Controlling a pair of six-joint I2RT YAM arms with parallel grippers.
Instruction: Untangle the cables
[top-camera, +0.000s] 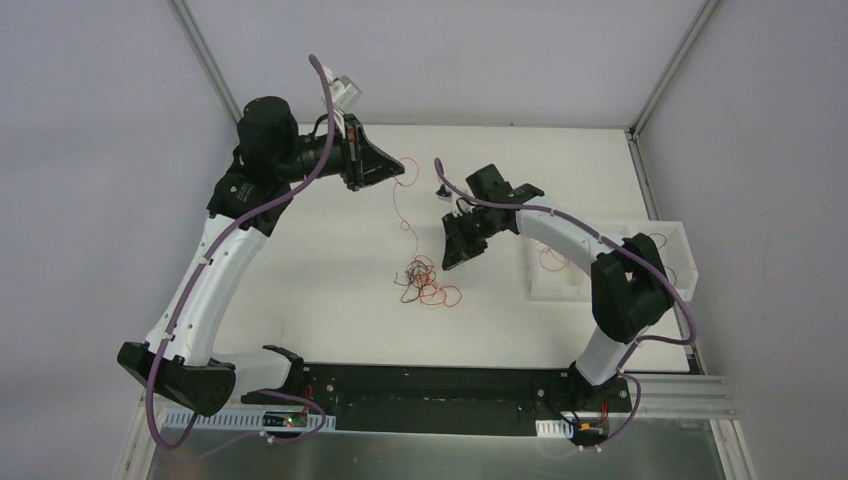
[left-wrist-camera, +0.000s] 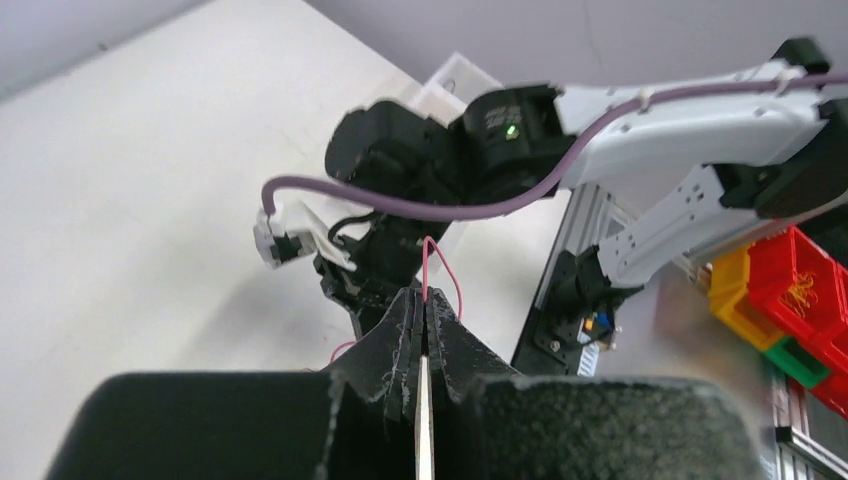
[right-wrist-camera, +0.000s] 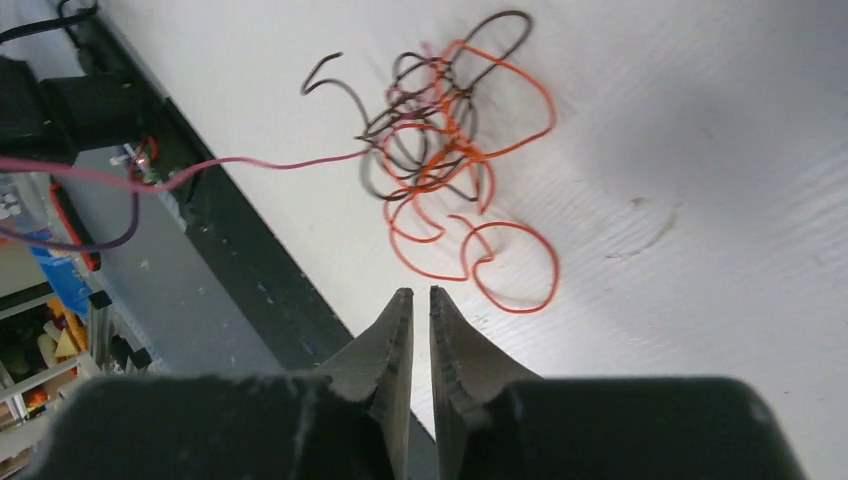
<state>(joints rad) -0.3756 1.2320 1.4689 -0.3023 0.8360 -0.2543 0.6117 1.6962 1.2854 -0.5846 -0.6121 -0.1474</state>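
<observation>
The cables (top-camera: 425, 282) lie as a small wad of thin red-orange and black wires mid-table, also seen in the right wrist view (right-wrist-camera: 450, 140). One red strand (top-camera: 403, 205) rises from the wad to my left gripper (top-camera: 402, 166), which is held up at the back and shut on that strand (left-wrist-camera: 428, 265) at its fingertips (left-wrist-camera: 425, 298). My right gripper (top-camera: 450, 262) hangs just right of the wad, a little above the table. Its jaws (right-wrist-camera: 421, 292) stand a narrow gap apart with nothing between them. A loose orange loop (right-wrist-camera: 515, 265) lies just ahead of them.
A clear plastic bin (top-camera: 670, 245) stands at the table's right, with a few thin red wires (top-camera: 552, 258) inside. The black base rail (top-camera: 430, 385) runs along the near edge. Red and yellow bins (left-wrist-camera: 800, 290) sit off the table.
</observation>
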